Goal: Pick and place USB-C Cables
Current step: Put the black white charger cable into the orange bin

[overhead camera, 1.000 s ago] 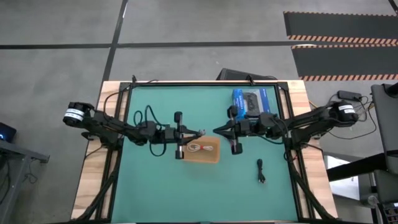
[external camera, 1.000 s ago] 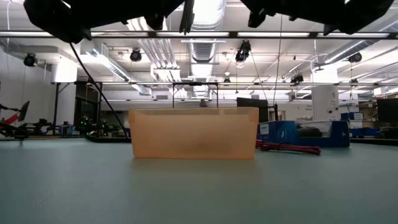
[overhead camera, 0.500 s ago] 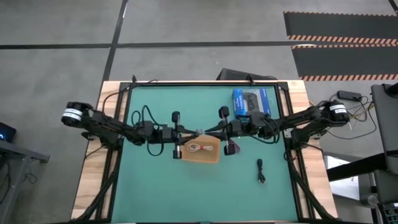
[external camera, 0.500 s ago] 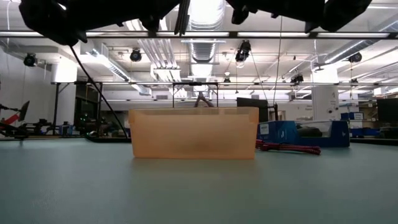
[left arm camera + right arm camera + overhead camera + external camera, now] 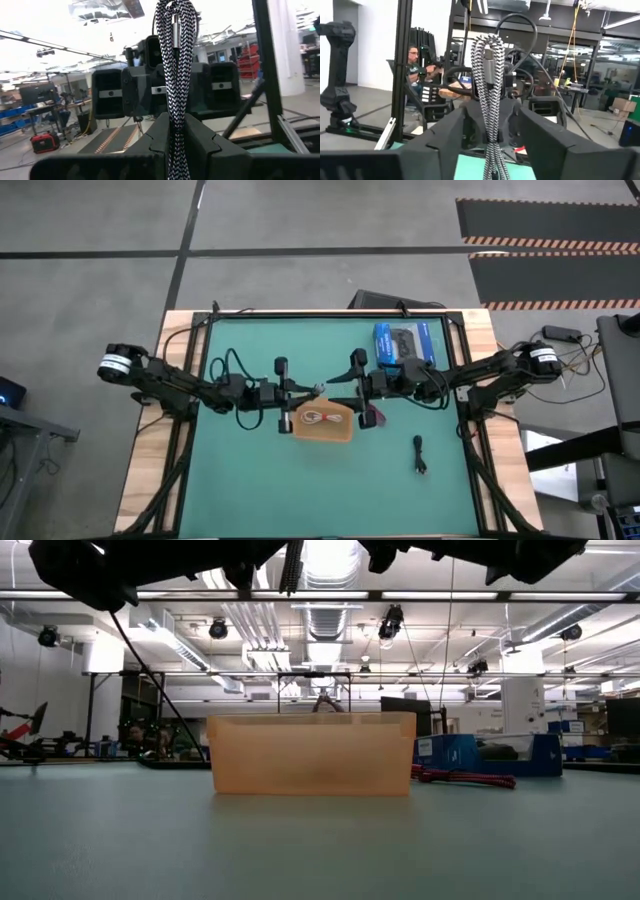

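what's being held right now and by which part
The left tool pinches the silver-grey braided cable bundle near its middle; the right tool stands open just short of it.

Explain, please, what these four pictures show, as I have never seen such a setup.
This is a robot with two dark arms at a green-topped table, each ending in a two-finger gripper. One picture looks straight down, one looks level across the table, and two come from cameras on the wrists. On the table stand an orange plastic tray holding a folded white cable and a blue cardboard box. A thin black cable and a magenta cable lie loose. Above the tray, the left gripper clamps a silver-grey braided cable, while the right gripper stands open facing it.
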You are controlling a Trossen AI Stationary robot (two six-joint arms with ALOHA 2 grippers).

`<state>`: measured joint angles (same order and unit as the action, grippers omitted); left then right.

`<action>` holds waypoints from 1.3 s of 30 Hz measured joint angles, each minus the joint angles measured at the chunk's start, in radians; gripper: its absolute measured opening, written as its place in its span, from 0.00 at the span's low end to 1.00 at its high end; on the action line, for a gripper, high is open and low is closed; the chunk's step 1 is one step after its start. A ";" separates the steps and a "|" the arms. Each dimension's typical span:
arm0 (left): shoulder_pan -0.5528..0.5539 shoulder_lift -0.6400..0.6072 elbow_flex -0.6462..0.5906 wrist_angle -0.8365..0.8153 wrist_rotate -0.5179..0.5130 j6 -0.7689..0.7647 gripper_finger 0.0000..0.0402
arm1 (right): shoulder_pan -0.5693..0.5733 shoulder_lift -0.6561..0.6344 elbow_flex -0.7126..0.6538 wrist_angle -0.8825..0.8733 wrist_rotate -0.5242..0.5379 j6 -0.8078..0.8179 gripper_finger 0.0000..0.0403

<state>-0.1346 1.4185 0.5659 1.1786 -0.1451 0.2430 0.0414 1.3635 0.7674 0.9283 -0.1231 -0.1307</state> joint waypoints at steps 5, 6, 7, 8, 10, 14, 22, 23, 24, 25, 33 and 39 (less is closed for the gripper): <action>0.011 0.000 0.029 0.002 -0.018 0.000 0.04 | 0.000 0.000 0.015 -0.004 0.081 0.000 0.54; 0.011 0.000 0.033 0.003 -0.019 0.001 0.04 | 0.000 0.000 0.020 -0.003 0.083 0.000 0.55; 0.011 0.001 0.038 0.004 -0.019 0.003 0.04 | 0.000 0.000 0.025 -0.004 0.085 0.000 0.55; 0.011 0.003 0.040 0.004 -0.018 0.004 0.04 | 0.000 0.000 0.033 -0.009 0.084 0.000 0.55; 0.012 0.004 0.042 0.000 -0.018 0.004 0.04 | 0.000 0.005 0.046 -0.015 0.081 0.000 0.55; 0.016 0.004 0.043 0.001 -0.018 0.000 0.04 | 0.000 0.041 0.089 -0.036 0.070 0.000 0.56; 0.016 0.004 0.035 0.000 -0.018 -0.001 0.04 | 0.000 0.114 0.179 -0.065 0.070 0.016 0.53; 0.016 0.004 0.035 0.000 -0.017 -0.001 0.04 | 0.000 0.118 0.183 -0.079 0.069 0.015 0.52; 0.016 0.004 0.034 0.000 -0.017 -0.002 0.04 | 0.000 0.120 0.191 -0.093 0.069 0.015 0.49; 0.016 0.004 0.034 0.001 -0.017 -0.002 0.04 | 0.000 0.123 0.198 -0.103 0.069 0.014 0.47; 0.016 0.004 0.031 -0.004 -0.017 -0.003 0.07 | 0.000 0.121 0.210 -0.139 0.067 -0.001 0.15; 0.016 0.004 0.030 -0.010 -0.016 -0.046 0.11 | 0.000 0.118 0.208 -0.145 0.054 -0.011 0.04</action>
<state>-0.1191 1.4223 0.5961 1.1687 -0.1613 0.1970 0.0418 1.4811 0.9752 0.7836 -0.0695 -0.1421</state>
